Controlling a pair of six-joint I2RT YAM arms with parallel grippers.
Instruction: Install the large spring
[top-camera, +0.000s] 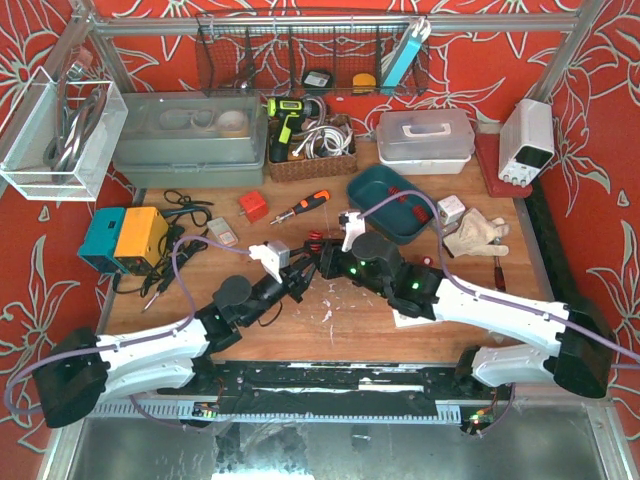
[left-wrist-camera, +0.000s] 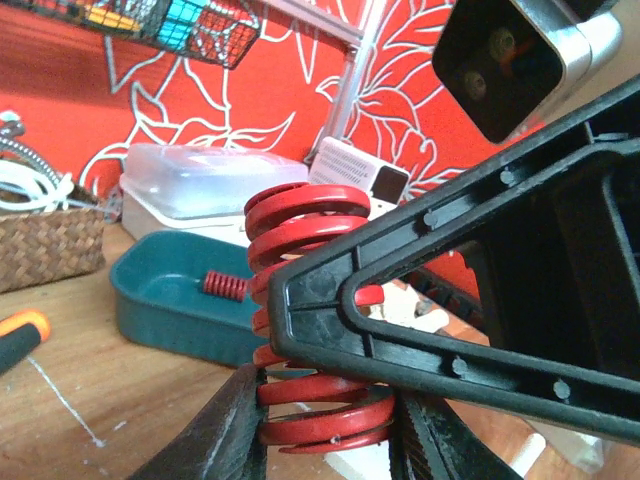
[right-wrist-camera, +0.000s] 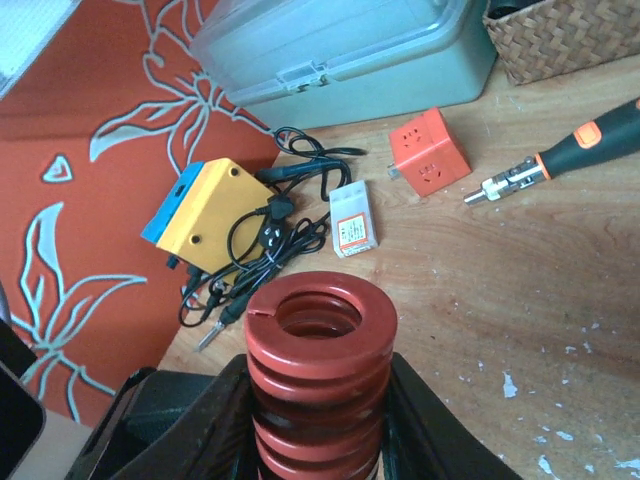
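Between red floral walls (top-camera: 480, 60) lies the wooden worktop (top-camera: 370, 325). Near its middle, left pincer (left-wrist-camera: 325, 435) and right pincer (right-wrist-camera: 318, 410) both pinch the large red coil spring (right-wrist-camera: 318, 330); the left wrist view and the top external view show both.

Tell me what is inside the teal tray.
Two small red springs lie on the floor of the teal tray. In the left wrist view its right end is covered by the large spring, so anything there cannot be seen.

White left arm (top-camera: 150, 352) and right arm (top-camera: 510, 312), black joints (top-camera: 235, 293), lavender cables (top-camera: 184, 256), green status lights (top-camera: 413, 281), black gripper fingers (left-wrist-camera: 215, 435)
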